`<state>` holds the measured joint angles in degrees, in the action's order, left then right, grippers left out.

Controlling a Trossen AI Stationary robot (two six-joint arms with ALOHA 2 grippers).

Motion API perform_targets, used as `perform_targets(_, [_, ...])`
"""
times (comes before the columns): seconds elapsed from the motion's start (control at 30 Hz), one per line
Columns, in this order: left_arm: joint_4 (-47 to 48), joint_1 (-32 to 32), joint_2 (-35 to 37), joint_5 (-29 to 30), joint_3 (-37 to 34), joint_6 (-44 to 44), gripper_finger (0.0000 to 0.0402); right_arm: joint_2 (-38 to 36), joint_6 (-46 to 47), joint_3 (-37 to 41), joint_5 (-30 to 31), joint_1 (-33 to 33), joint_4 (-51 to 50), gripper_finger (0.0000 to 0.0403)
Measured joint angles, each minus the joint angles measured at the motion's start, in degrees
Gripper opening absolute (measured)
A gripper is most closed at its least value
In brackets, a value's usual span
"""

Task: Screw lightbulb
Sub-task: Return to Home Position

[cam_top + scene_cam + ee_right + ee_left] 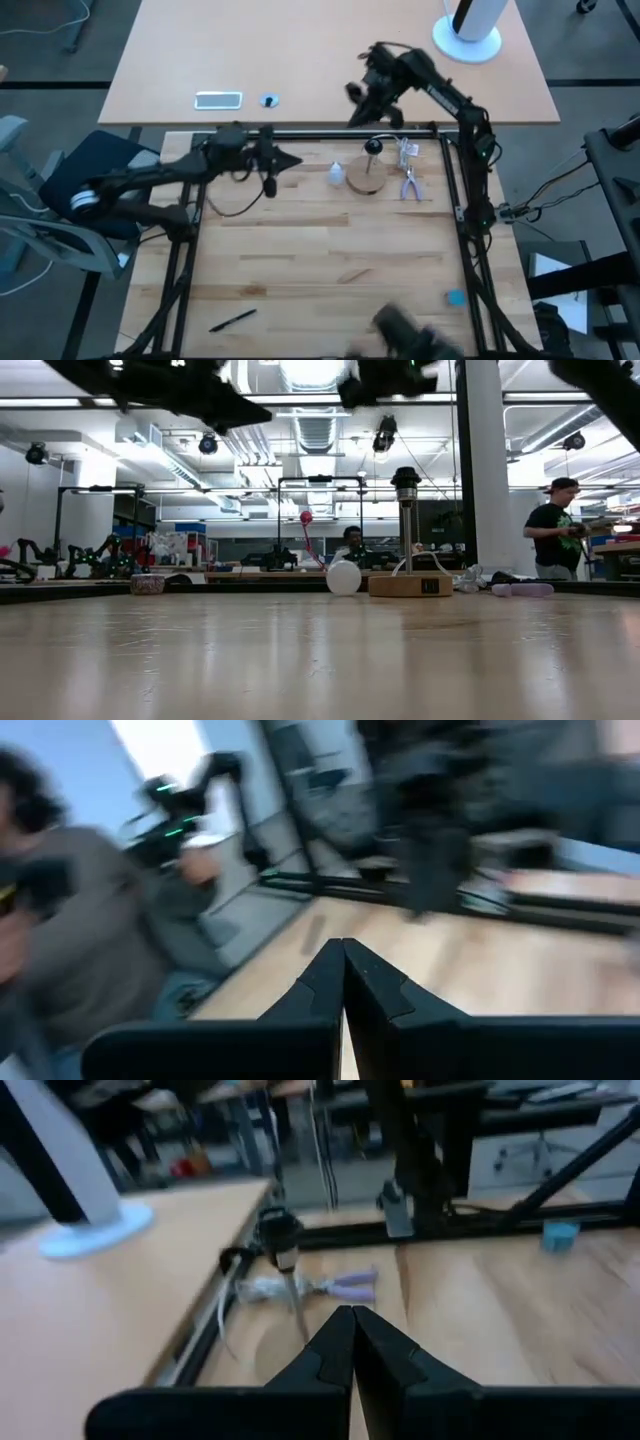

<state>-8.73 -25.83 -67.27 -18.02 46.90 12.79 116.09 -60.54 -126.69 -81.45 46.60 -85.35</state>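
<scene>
The small white lightbulb point(336, 174) lies on the wooden table just left of a round wooden disc point(365, 183) with a black post point(373, 147); in the low view the lightbulb point(343, 577) rests beside the disc point(410, 585). My left gripper point(291, 160) is shut and empty, raised and pointing level toward the bulb from its left. My right gripper point(358, 100) hangs high above the table's far edge, blurred; its wrist view shows the fingers point(343, 948) shut on nothing.
Purple-handled pliers point(409, 185) and a small bundle point(404, 152) lie right of the disc. A blue piece point(456, 297) and a black pen point(232, 320) lie near the front. A phone point(218, 100) and a white-based cylinder point(470, 30) sit on the far desk. People are in the room behind.
</scene>
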Motion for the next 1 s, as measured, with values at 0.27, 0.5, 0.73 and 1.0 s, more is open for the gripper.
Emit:
perform_targets(0.27, [0.34,9.54,15.89,16.08,-10.65,0.59,0.0000,-9.12,-1.38,0.44,2.50,-21.01,-0.23,0.0000])
perform_targets(0.5, [-0.96,13.75,23.82,15.96,-14.95,-3.73,0.0000,-16.82,4.83,0.55,5.09,-30.84,1.08,0.0000])
perform_targets(0.73, [-5.69,14.67,23.03,15.96,-16.85,-12.65,0.0000,-24.86,5.13,0.99,4.89,-36.85,13.72,0.0000])
perform_targets(1.0, [-19.19,16.37,15.34,15.39,-16.75,-13.58,0.0000,-21.15,37.83,4.84,58.20,-38.50,55.44,0.0000])
